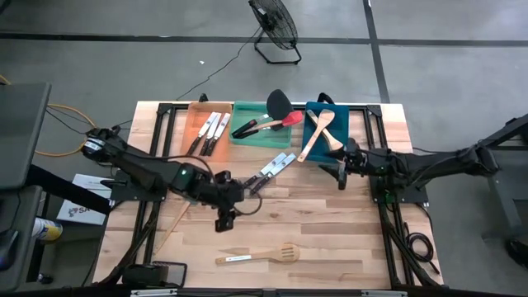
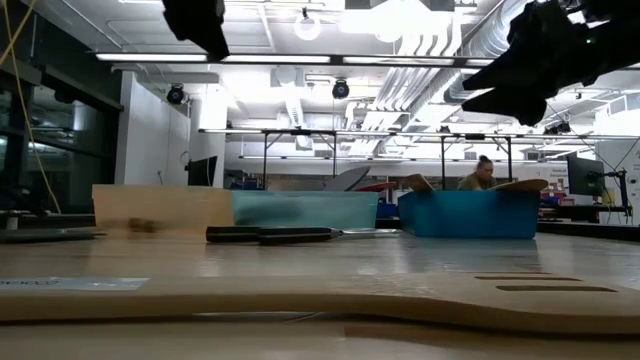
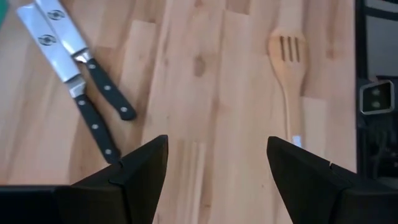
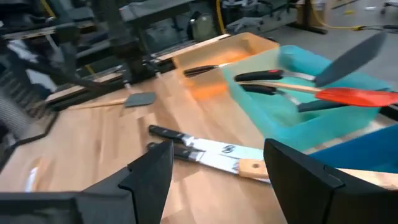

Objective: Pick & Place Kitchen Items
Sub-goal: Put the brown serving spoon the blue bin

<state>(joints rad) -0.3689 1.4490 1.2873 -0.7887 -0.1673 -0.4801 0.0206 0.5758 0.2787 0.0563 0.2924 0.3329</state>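
While both arms hang over the table, the scene reads as follows:

Left gripper (image 1: 224, 216): well above the bare wood at mid-table, a little left of centre; jaws spread wide, nothing between them (the left wrist view shows only planks in the gap).
Right gripper (image 1: 341, 176): just in front of the blue tray, right of centre; jaws apart, holding nothing.
Knife pair (image 1: 271, 170): two black-handled knives lying side by side on the table, near the green tray's front edge, between the two grippers; blades point toward the trays.
Slotted turner (image 1: 257, 255): pale wood, flat on the near part of the table, head to the right.
Grey spatula (image 1: 172, 224): wooden handle, on the table at the left, partly under the left arm.
Orange tray (image 1: 196, 111): far left of the three; holds several knives (image 1: 211, 132).
Green tray (image 1: 243, 107): middle; holds black and red spatulas (image 1: 282, 111).
Blue tray (image 1: 312, 109): far right; holds wooden spoons (image 1: 322, 132), one handle sticking out over the front rim.
Person (image 2: 483, 172): far back in the room, seen in the low view.
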